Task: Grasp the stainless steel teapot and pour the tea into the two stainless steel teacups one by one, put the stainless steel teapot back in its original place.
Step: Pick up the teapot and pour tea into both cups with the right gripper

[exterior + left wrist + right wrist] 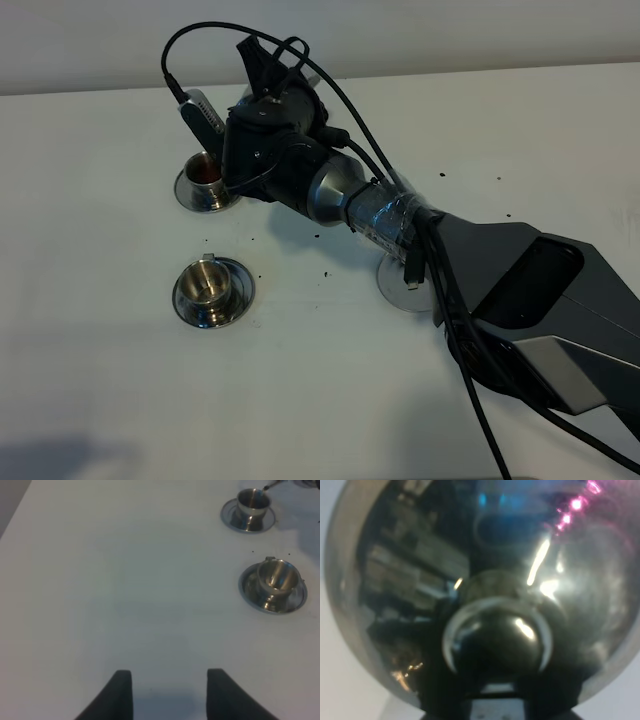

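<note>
The stainless steel teapot (485,580) fills the right wrist view, with its lid knob (495,635) close to the camera. My right gripper (250,150) reaches across to the far left and holds the pot over the far teacup (205,173), which has reddish-brown liquid inside. In the high view the wrist hides the pot. The spout tip (268,486) shows above the far teacup (252,502) in the left wrist view. The near teacup (208,284) stands on its saucer (238,296) and also shows in the left wrist view (276,578). My left gripper (170,695) is open and empty, held well above bare table.
A round steel disc (398,285) lies on the white table (100,380) under the right forearm. Dark specks (322,272) are scattered around the cups and the arm. Black cables (340,110) loop over the right wrist.
</note>
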You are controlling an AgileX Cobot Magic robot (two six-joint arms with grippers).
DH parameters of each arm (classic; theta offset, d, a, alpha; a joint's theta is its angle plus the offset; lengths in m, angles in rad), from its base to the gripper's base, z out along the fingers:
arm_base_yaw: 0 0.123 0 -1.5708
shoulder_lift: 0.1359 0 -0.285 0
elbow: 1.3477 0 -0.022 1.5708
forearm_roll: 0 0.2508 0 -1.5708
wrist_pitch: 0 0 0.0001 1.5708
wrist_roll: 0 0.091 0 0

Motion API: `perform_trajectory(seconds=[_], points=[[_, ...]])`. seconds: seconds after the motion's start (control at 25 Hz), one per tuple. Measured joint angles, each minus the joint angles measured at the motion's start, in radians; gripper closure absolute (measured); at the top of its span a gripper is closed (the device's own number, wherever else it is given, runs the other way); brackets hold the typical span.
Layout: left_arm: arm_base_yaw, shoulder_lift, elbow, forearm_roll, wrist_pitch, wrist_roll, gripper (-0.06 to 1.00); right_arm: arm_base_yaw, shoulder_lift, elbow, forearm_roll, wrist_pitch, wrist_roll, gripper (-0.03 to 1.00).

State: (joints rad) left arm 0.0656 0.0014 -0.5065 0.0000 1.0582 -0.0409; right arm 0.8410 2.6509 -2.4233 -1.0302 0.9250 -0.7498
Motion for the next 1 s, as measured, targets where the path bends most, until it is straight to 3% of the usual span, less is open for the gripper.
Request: perform_trajectory(seconds=[0.76, 1.0], points=[[0.0, 0.0, 0.0, 0.0, 0.0, 0.0, 0.56, 0.001, -0.041, 0.0, 0.149, 0.03, 0.027, 0.79], [0.0, 0.0, 0.0, 0.0, 0.0, 0.0, 0.56, 0.001, -0.072, 0.0, 0.193, 0.088, 0.047, 0.79]])
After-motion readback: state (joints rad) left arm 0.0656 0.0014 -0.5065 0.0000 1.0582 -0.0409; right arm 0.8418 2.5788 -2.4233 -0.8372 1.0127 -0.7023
